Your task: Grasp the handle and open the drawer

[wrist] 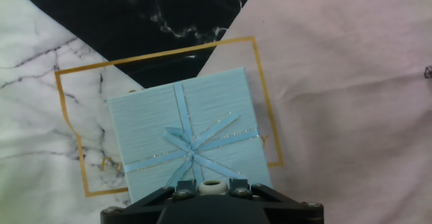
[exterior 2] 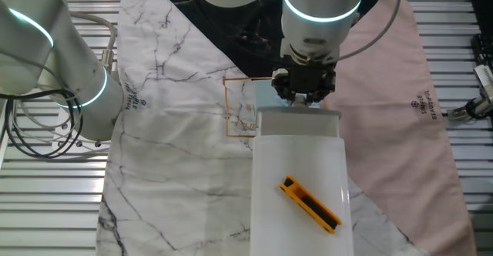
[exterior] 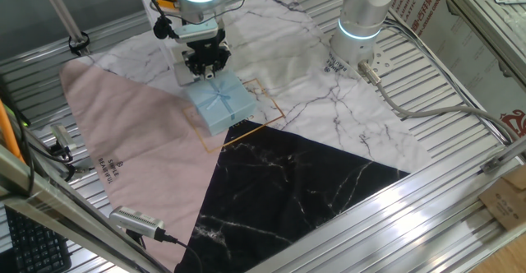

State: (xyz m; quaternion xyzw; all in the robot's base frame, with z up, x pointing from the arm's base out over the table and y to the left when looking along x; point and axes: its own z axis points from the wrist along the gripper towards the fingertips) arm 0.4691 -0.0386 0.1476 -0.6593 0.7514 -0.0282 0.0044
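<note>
Light-blue and ribbed, a gift box lies flat inside a thin gold square outline [wrist: 67, 116] printed where the white marble, black marble and pink sections of the cloth [exterior: 123, 133] meet, near the middle of the desk [exterior: 460, 141]. Thin ribbon lines cross on its top, and a small pale bow sits at that crossing.

The hand [exterior: 206, 69] hangs straight above the gift box's back part; whether it touches the box cannot be told. In the hand view the fingertips show along the bottom edge, on both sides of a pale knob. This knob, the drawer's handle, is held in it.

Small dark lettering is printed on the pink section of the cloth, too small to read. In the other fixed view a taller white box [exterior 2: 296, 186] with a yellow and black object [exterior 2: 310, 203] on top houses the drawer, which sticks out and hides part of the gift box
</note>
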